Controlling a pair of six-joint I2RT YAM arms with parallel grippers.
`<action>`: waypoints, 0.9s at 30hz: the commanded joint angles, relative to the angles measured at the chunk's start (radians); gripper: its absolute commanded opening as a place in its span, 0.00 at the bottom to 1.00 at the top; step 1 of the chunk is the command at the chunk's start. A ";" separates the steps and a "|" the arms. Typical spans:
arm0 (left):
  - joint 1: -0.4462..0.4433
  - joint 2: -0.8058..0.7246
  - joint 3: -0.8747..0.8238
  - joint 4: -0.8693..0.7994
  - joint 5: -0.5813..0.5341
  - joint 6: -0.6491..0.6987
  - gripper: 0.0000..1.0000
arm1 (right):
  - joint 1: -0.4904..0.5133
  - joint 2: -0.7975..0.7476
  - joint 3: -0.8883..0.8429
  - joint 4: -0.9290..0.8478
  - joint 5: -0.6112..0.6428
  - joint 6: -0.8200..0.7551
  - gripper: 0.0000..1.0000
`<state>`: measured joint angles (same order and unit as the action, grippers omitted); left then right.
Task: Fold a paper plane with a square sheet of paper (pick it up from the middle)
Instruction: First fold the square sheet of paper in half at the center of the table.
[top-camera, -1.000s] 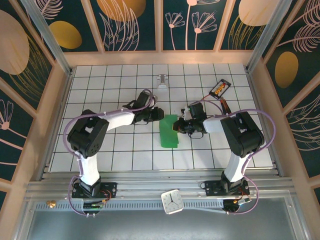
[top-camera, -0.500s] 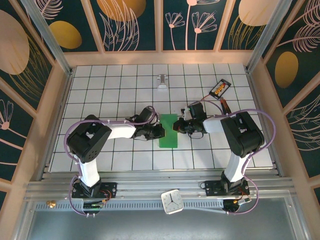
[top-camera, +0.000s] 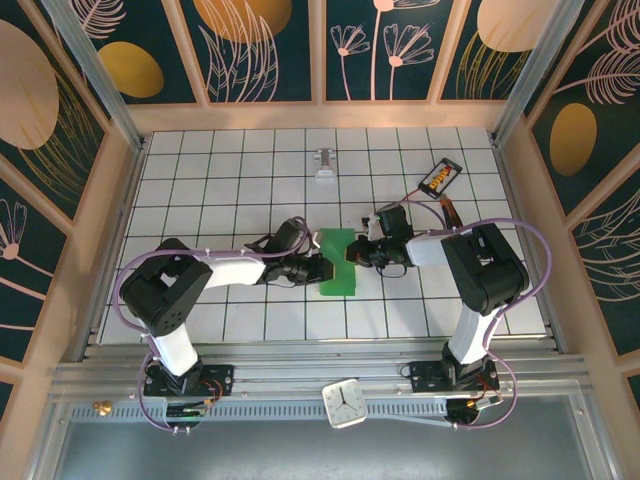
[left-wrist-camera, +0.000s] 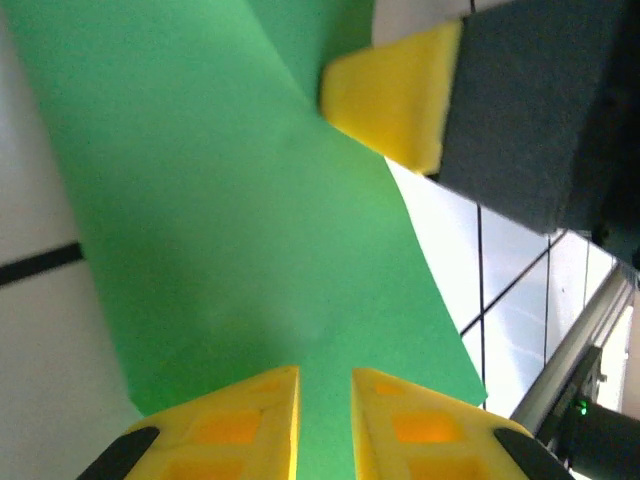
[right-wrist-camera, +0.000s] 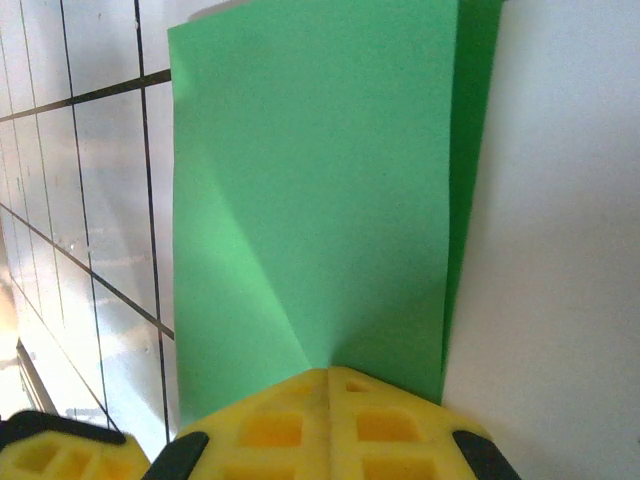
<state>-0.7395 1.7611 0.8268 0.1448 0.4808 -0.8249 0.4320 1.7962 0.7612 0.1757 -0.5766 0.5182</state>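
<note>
Nearest me, a small white clock (top-camera: 345, 403) sits on the rail between the two arm bases. Beyond it, on the white grid table (top-camera: 200, 180), the green sheet of paper (top-camera: 342, 280) lies at the middle, folded into a narrow upright strip about one tile wide. Both arms reach in to it from either side.

My left gripper (left-wrist-camera: 325, 385) is at the strip's left edge, low over the paper. Its yellow fingers stand a narrow slit apart with green showing through the gap, and I see nothing held between them.

My right gripper (right-wrist-camera: 330, 378) is at the upper right edge, its fingers pressed fully together on the paper. A diagonal crease runs out from the fingertips across the sheet. A second layer of green shows along the paper's right side in the right wrist view.

Farther back, a small grey metal piece (top-camera: 324, 165) rests on the tiles. A dark device with an orange face (top-camera: 440, 177) lies toward the far right.
</note>
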 joint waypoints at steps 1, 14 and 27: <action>-0.006 -0.009 -0.030 -0.005 0.015 -0.002 0.20 | -0.021 0.069 -0.054 -0.136 0.218 -0.049 0.00; -0.006 -0.041 -0.079 0.020 -0.006 0.000 0.21 | -0.021 0.068 -0.048 -0.145 0.221 -0.058 0.00; -0.006 -0.015 -0.124 0.033 0.041 -0.027 0.13 | -0.020 0.067 -0.048 -0.143 0.225 -0.060 0.00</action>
<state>-0.7444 1.7042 0.7197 0.1829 0.4900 -0.8471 0.4320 1.7954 0.7612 0.1745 -0.5762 0.5030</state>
